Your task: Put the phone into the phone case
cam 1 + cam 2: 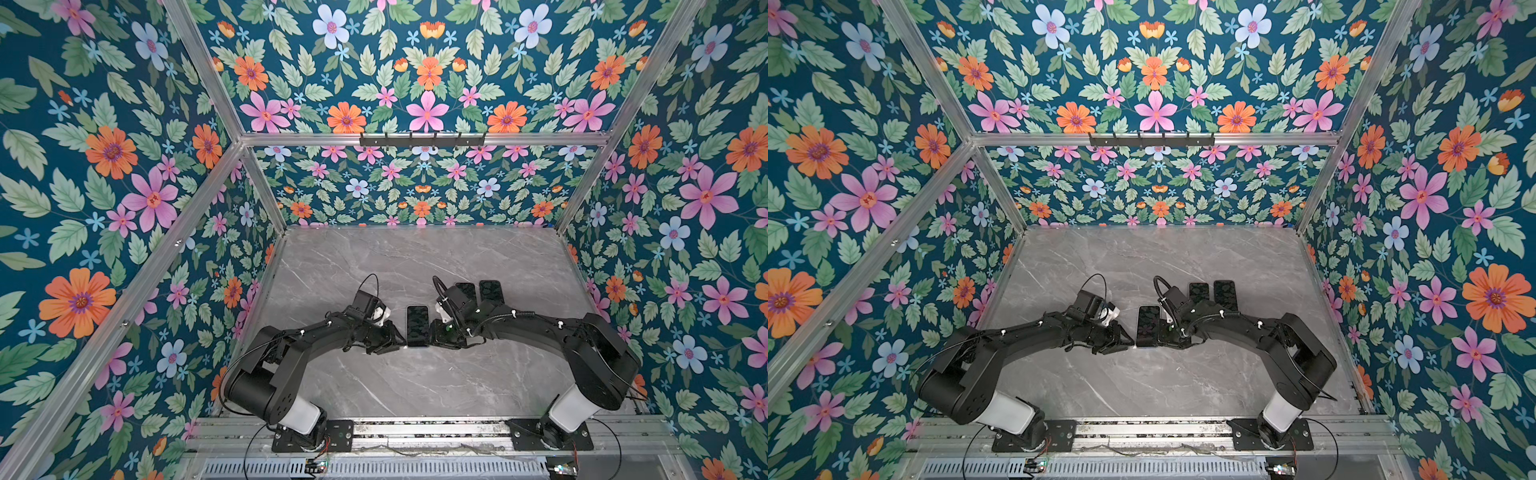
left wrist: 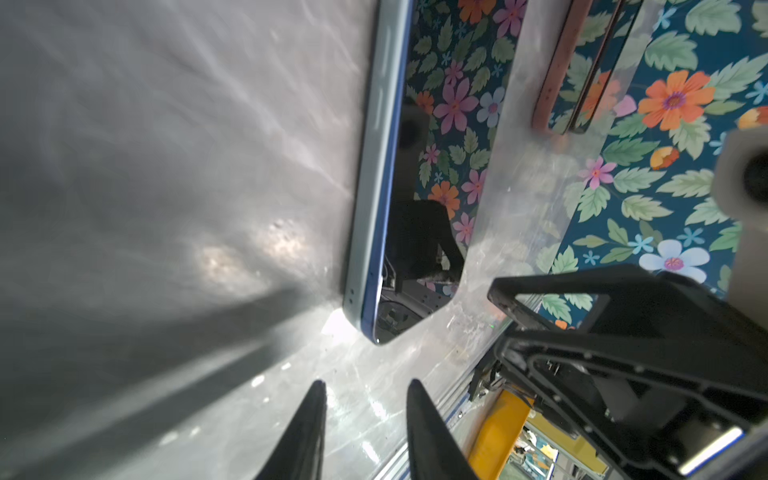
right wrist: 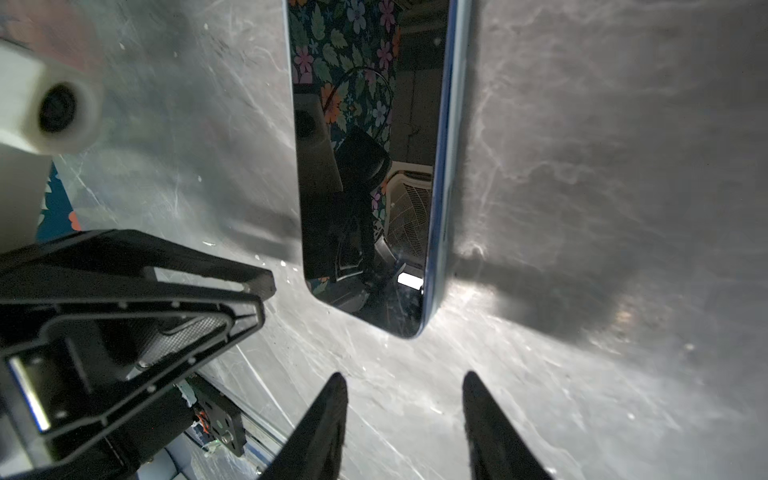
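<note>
Two grippers sit low over the counter (image 1: 415, 386), one on each side of the near end of the phone (image 1: 417, 326). The left gripper (image 2: 365, 384) has its two black fingers a little way apart, with nothing between them (just bare counter). The right gripper (image 3: 403, 376) has its fingers wider apart, and it holds nothing too.

In both top views the tips look as if they touch the phone. Both wrist views show a strip of counter between the tips and the phone's end.

The phone lies flat, screen up, near the middle of the counter. Its dark glass mirrors the flowers. The left wrist view shows a pale band (image 2: 368, 187) along the phone's side, with a blue strip just inside it. I cannot tell if that band is the phone case.

Further back, toward the right edge, lie two dark slabs (image 1: 491, 291), side by side and partly hidden by the right arm. Only the left wrist view shows a reddish-brown rim (image 2: 552, 83) on one.

The counter is grey with white veins. Flowered walls (image 1: 424, 187) and a metal frame (image 1: 415, 139) stand around it.
</note>
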Motion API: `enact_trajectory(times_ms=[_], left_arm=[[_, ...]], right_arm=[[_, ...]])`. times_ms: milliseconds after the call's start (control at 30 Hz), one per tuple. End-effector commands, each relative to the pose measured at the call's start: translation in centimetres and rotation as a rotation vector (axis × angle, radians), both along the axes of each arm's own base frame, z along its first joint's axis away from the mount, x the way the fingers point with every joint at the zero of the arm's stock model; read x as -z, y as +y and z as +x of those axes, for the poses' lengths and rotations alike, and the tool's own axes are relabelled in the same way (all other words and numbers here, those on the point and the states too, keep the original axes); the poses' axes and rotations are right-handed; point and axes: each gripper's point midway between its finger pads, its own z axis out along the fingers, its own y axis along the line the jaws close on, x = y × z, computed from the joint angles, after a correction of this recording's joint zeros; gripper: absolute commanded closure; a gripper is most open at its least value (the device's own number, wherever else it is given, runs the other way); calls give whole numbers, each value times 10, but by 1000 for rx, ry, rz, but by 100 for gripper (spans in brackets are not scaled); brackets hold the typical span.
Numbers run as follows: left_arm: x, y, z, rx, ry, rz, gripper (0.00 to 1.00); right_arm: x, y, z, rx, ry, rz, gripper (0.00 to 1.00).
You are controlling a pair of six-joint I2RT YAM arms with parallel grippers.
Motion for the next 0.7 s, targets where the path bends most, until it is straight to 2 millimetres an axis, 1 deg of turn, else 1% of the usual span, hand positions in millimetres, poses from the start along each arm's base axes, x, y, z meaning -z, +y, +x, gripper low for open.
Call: enact_trajectory(times_ms=[0, 133, 233, 267, 400, 667], left_arm=[[-2, -5, 2, -13, 7, 0, 67], [-1, -14, 3, 29, -16, 17, 69], [5, -10, 5, 40, -23, 71, 70], [7, -8, 5, 39, -22, 86, 70], [13, -6, 6, 39, -14, 111, 71], [19, -5, 8, 48, -12, 139, 79]], right_arm=[[-3, 8, 5, 23, -14, 42, 55], [-7, 13, 9, 18, -34, 57, 57], [-9, 15, 11, 13, -42, 72, 57], [4, 15, 10, 13, -17, 50, 58], [8, 16, 9, 7, -8, 50, 59], [15, 20, 8, -8, 10, 55, 62]])
